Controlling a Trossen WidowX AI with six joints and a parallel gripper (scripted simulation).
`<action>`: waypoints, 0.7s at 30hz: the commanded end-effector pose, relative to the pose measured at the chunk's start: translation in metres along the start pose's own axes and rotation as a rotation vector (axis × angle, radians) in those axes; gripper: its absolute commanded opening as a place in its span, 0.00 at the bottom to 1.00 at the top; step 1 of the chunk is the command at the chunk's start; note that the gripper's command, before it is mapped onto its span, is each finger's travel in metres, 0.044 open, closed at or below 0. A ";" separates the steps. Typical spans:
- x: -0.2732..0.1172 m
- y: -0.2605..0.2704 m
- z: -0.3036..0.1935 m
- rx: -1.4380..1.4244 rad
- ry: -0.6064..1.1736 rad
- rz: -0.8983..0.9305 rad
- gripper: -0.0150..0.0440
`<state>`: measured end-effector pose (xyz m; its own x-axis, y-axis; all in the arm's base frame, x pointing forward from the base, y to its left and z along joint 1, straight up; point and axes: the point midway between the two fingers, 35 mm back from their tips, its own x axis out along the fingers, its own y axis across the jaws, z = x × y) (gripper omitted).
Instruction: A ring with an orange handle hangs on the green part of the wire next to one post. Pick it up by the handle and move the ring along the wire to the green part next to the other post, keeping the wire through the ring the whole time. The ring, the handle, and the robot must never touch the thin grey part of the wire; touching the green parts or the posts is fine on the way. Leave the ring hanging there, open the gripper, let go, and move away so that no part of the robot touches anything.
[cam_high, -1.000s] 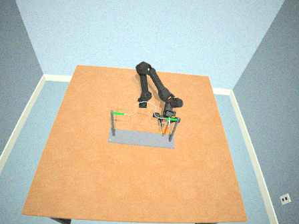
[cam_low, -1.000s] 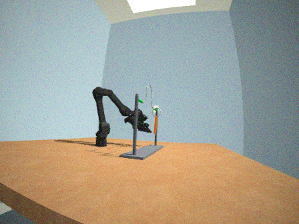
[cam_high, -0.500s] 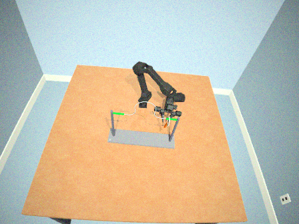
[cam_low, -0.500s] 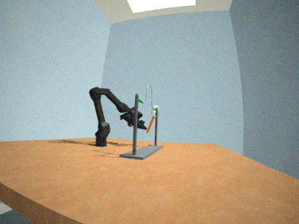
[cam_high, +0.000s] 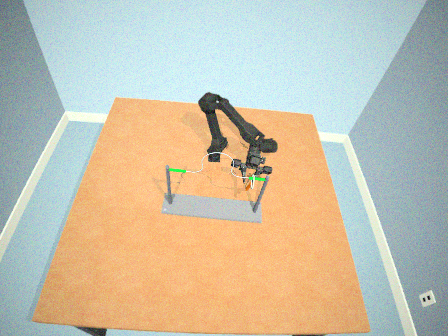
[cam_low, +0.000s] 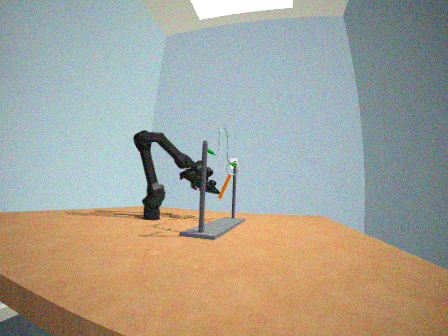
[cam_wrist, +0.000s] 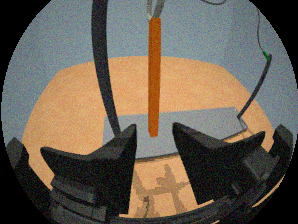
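The ring (cam_high: 253, 181) (cam_wrist: 149, 9) hangs around the green wire part (cam_high: 259, 179) (cam_low: 233, 164) beside the right-hand post (cam_high: 260, 197) in the top view. Its orange handle (cam_high: 248, 188) (cam_low: 225, 186) (cam_wrist: 154, 75) points down, tilted in the exterior view with its lower end toward the arm. My gripper (cam_wrist: 154, 127) is open. In the wrist view the handle's lower end shows between the fingertips, with a gap on each side. In the exterior view that end is close to the fingertips; whether they touch is unclear. The other green part (cam_high: 177, 170) (cam_low: 211, 151) is at the left-hand post (cam_high: 169, 186).
The thin grey wire (cam_high: 216, 153) arches between the green parts, its right bend close beside the gripper in the top view. Both posts stand on a grey base plate (cam_high: 210, 209) (cam_low: 215, 229) (cam_wrist: 200, 127). In the wrist view one post (cam_wrist: 102, 70) rises left of the handle.
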<state>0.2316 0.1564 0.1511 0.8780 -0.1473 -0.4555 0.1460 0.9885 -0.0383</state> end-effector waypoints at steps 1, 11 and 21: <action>-0.007 0.001 -0.001 0.001 0.003 0.000 0.61; -0.044 -0.002 0.002 -0.001 -0.008 0.002 1.00; -0.044 -0.002 0.002 -0.001 -0.008 0.002 1.00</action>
<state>0.1935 0.1617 0.1720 0.8803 -0.1432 -0.4523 0.1397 0.9893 -0.0413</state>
